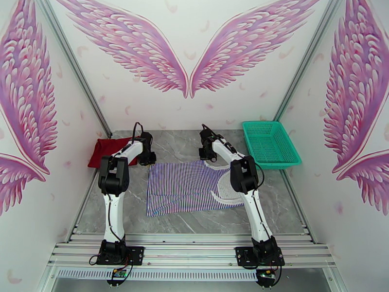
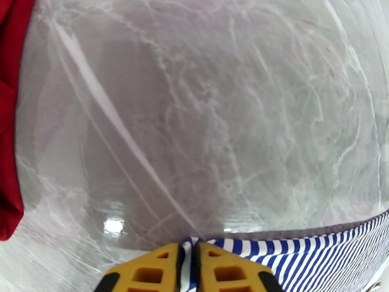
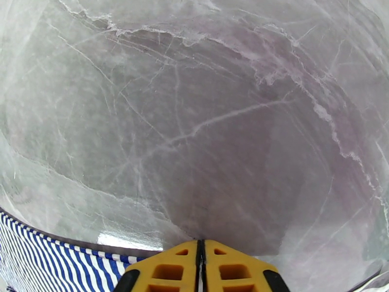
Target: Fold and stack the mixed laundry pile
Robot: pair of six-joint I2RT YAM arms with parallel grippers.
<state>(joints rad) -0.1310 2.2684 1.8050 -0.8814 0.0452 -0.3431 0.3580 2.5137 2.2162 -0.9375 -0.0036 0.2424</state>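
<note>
The blue-and-white striped shirt (image 1: 187, 187) lies spread on the grey marble table (image 1: 194, 220), with one part folded over at its right side. My left gripper (image 1: 147, 157) is at the shirt's far left corner. In the left wrist view its yellow fingers (image 2: 146, 271) are shut on a fold of striped cloth (image 2: 311, 259). My right gripper (image 1: 208, 154) is at the shirt's far right edge. Its fingers (image 3: 228, 271) are pressed together, and the striped cloth (image 3: 48, 259) reaches their left side; I cannot tell whether any is pinched. The dark red T-shirt (image 1: 108, 149) lies crumpled at the far left.
A teal mesh basket (image 1: 270, 144) stands at the far right of the table. Bare marble (image 2: 204, 118) stretches beyond both grippers toward the back wall. The red cloth (image 2: 9, 122) is close on the left of the left gripper.
</note>
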